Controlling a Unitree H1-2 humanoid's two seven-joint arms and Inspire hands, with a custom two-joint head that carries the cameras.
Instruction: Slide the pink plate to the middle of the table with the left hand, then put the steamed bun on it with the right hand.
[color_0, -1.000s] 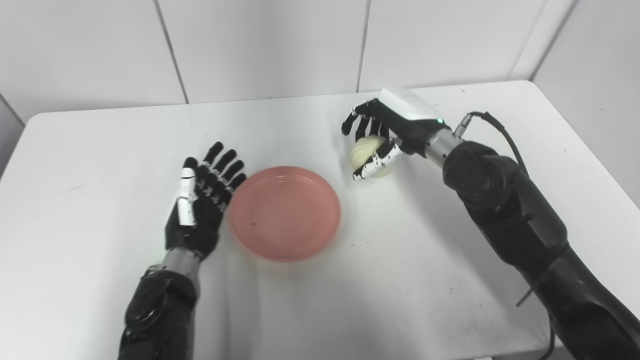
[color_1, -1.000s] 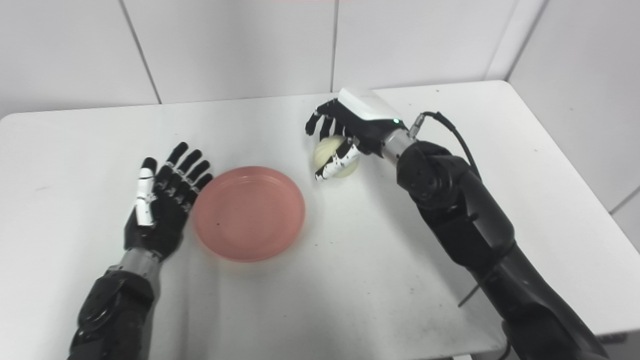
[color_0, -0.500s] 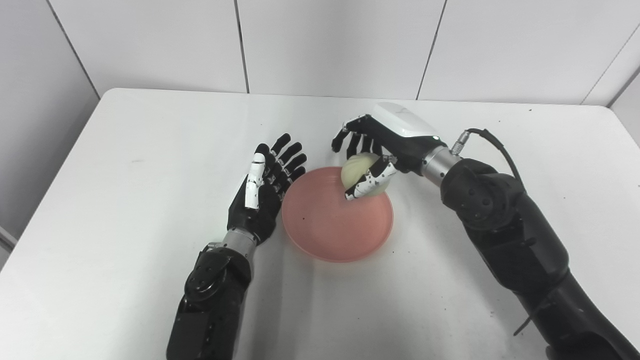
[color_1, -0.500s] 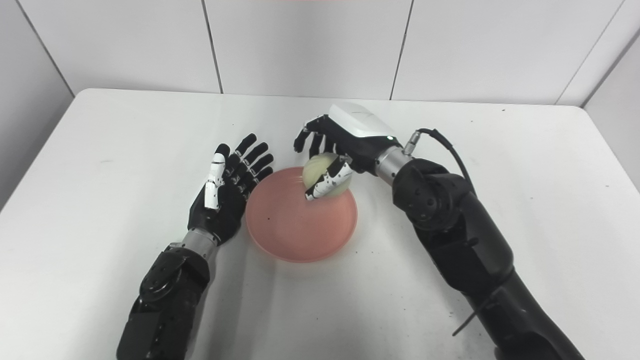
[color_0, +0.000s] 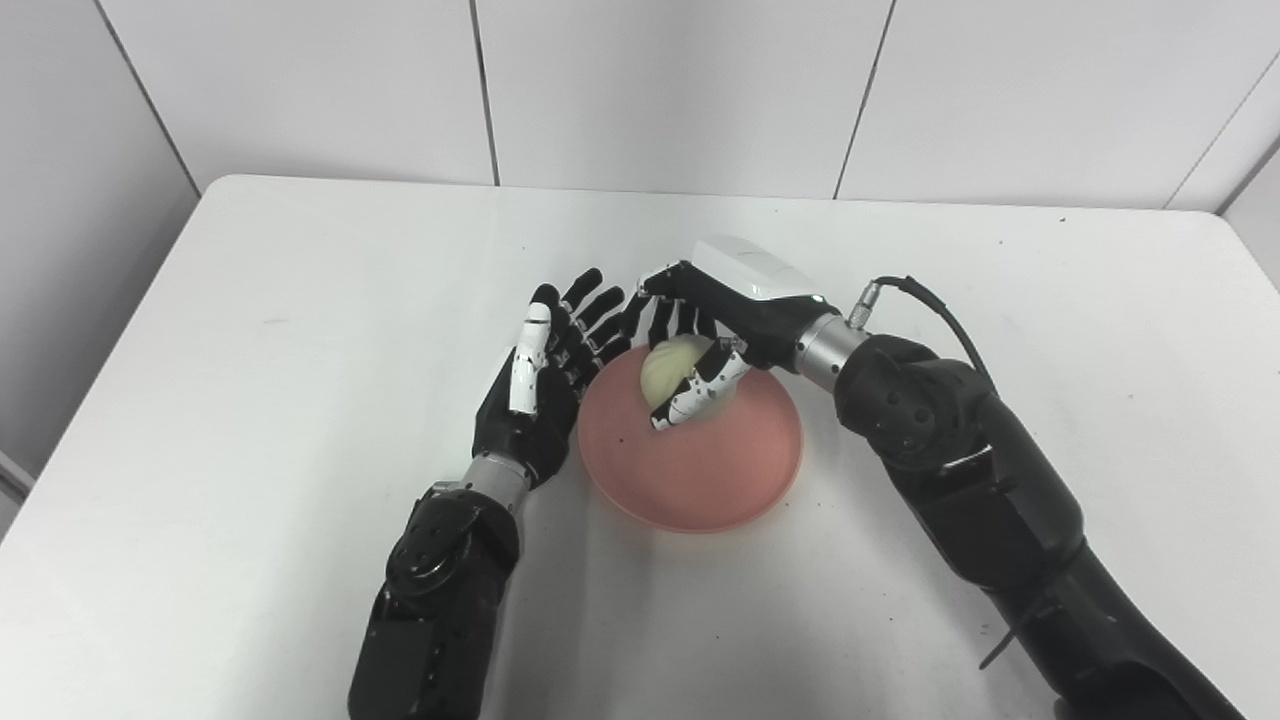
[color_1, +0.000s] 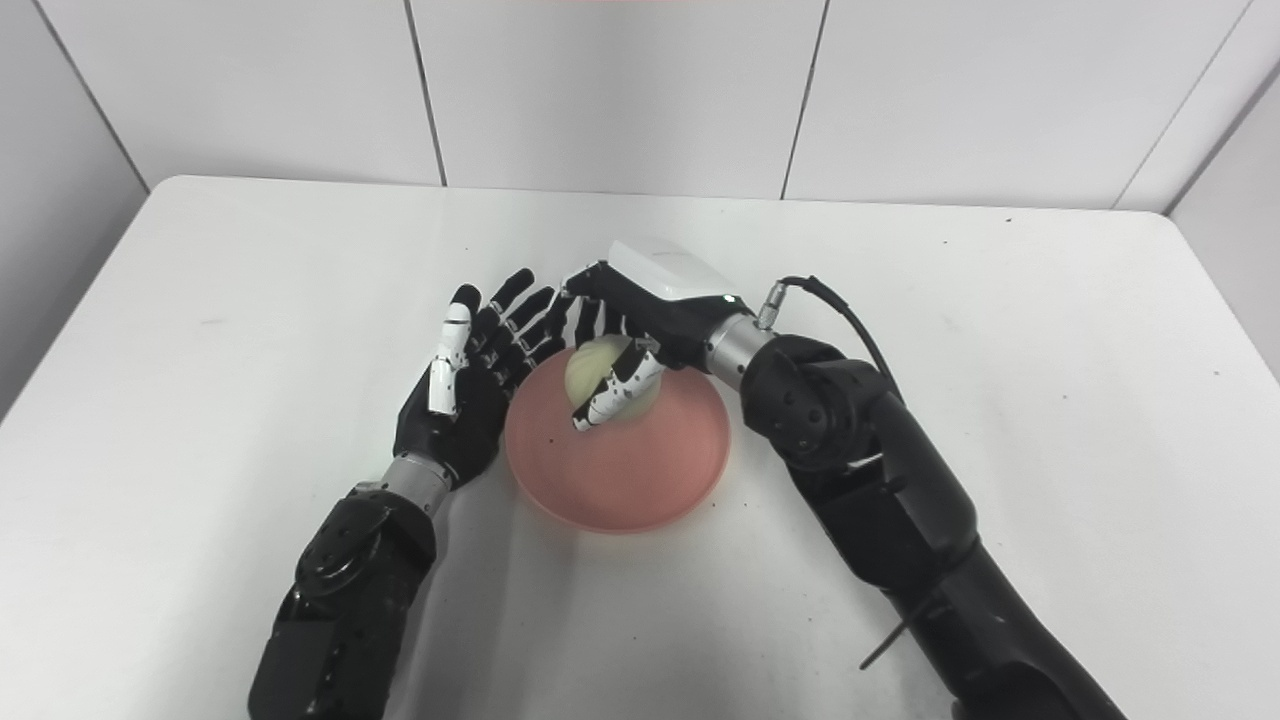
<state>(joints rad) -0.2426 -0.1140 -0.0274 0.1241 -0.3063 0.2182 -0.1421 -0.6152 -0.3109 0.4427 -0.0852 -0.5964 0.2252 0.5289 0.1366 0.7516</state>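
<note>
no brand, label or readable writing is seen on any surface. at the far left a grey wall panel (color_0: 70, 200) is cut off by the frame edge, and the flat white bench (color_0: 250, 400) is cropped at its near corners. the left arm is brought in from the bottom edge, its lower part cut off, and the black left hand with a white-backed thumb (color_0: 535, 395) is laid palm up on the bench with its fingers spread wide, nothing being held; it is set just beside the left rim of the round pink plate (color_0: 700, 480), and whether the rim is touched cannot be told. the plate is placed near the middle of the bench. over its far left part the pale, rounded steamed bun (color_0: 672, 368) is held by the black right hand with a white back cover (color_0: 715, 325), whose fingers are curled over the far side while the white-speckled thumb is pressed across the front. much of the bun is hidden by those fingers, and whether its underside is resting on the plate cannot be made out. the tips of both hands are nearly met above the plate's far left rim. behind the right wrist a black cable (color_0: 930, 305) is looped up and over the dark forearm, which is cut off at the lower right corner. white wall panels (color_0: 660, 90) with thin seams are seen behind the bench.
</note>
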